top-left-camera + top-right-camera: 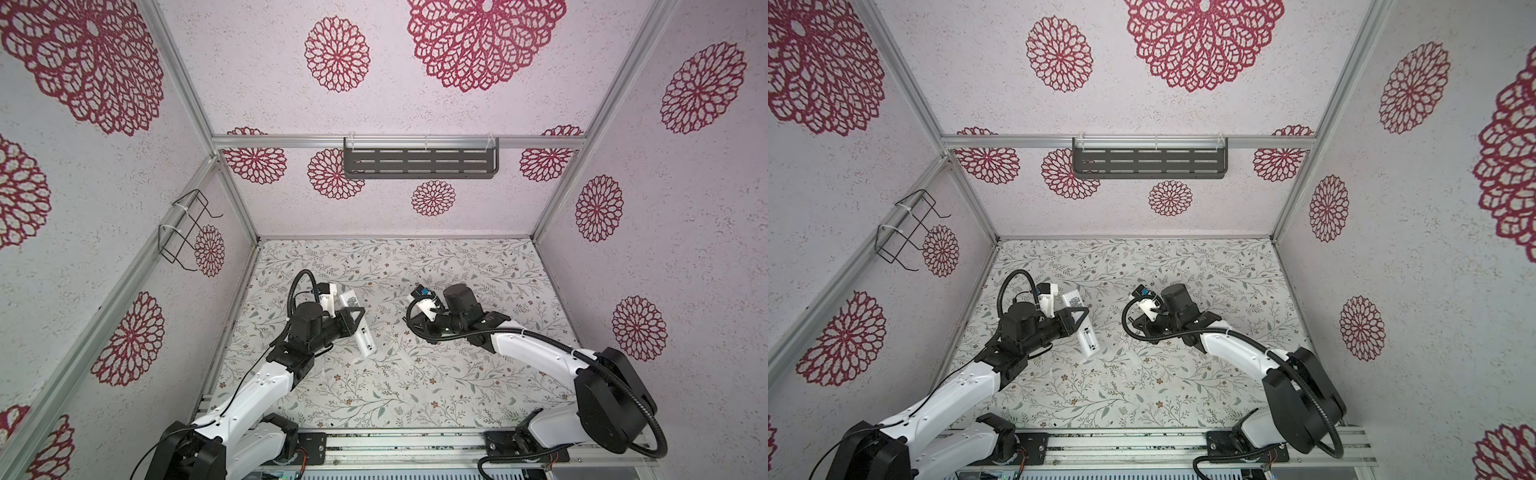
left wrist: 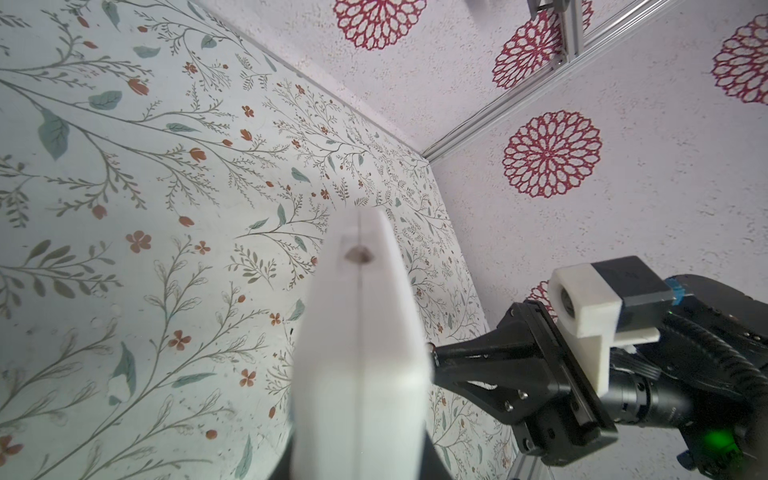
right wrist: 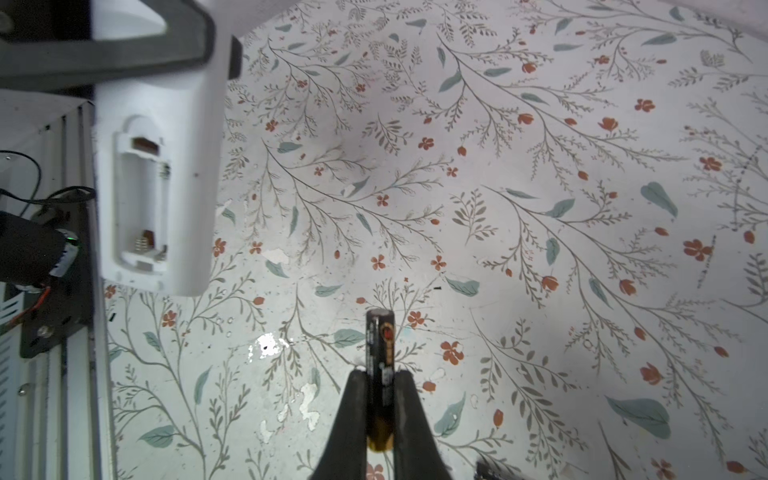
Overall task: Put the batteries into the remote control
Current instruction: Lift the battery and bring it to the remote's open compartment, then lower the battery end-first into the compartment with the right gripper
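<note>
The remote control is a long white bar held off the table, with my left gripper shut across its middle; it also shows in the other top view. In the right wrist view the remote control shows its open battery compartment, empty, with springs visible. My right gripper is shut on one of the batteries, dark with a gold end, which stands out past the fingertips. In the left wrist view the remote control is edge-on and hides the left jaws; my right gripper points at it from close by.
A small pale piece lies on the floral table between the arms. A dark object lies at the edge of the right wrist view; I cannot tell what it is. A wire rack and a grey shelf hang on the walls.
</note>
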`<state>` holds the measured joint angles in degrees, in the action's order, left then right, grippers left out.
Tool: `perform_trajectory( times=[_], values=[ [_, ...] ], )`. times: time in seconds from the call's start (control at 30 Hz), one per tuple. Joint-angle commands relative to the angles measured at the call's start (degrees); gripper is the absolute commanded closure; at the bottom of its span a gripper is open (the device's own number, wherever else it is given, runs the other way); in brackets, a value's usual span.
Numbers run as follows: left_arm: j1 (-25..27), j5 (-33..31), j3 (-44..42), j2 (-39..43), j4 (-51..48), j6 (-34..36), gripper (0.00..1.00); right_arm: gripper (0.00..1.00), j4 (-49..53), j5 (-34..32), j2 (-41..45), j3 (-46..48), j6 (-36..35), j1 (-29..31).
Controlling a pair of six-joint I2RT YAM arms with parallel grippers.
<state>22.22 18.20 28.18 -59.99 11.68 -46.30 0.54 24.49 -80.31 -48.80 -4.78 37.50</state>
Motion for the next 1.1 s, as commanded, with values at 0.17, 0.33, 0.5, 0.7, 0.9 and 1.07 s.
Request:
perform_trajectory(
  times=[0.17,0.33,0.5,0.7,0.9,1.07],
  values=[
    [-0.77,0.4,-0.41,1.03,4.99,-2.36,0.99,1.0,-1.25,6.2,3.16,-3.13,14.21,0.39],
    [-0.76,0.4,-0.92,1.46,6.59,-3.68,0.99,1.0,-3.68,10.13,1.86,-3.77,22.86,0.43],
    [-0.74,-0.18,-1.68,2.24,7.61,-4.47,0.99,1.0,-3.58,10.98,1.43,-4.37,25.43,1.68],
    [-0.87,-0.27,-1.63,2.68,8.09,-5.75,0.99,1.0,-2.7,11.11,1.2,-4.97,26.92,2.71],
    [-0.88,0.04,-2.47,1.63,11.33,-7.37,0.99,1.0,1.74,9.08,0.58,-7.29,25.07,4.58],
    [-0.86,0.17,-3.98,-0.68,16.68,-10.27,0.99,1.0,4.97,7.29,-0.36,-9.27,23.49,6.52]
  ],
)
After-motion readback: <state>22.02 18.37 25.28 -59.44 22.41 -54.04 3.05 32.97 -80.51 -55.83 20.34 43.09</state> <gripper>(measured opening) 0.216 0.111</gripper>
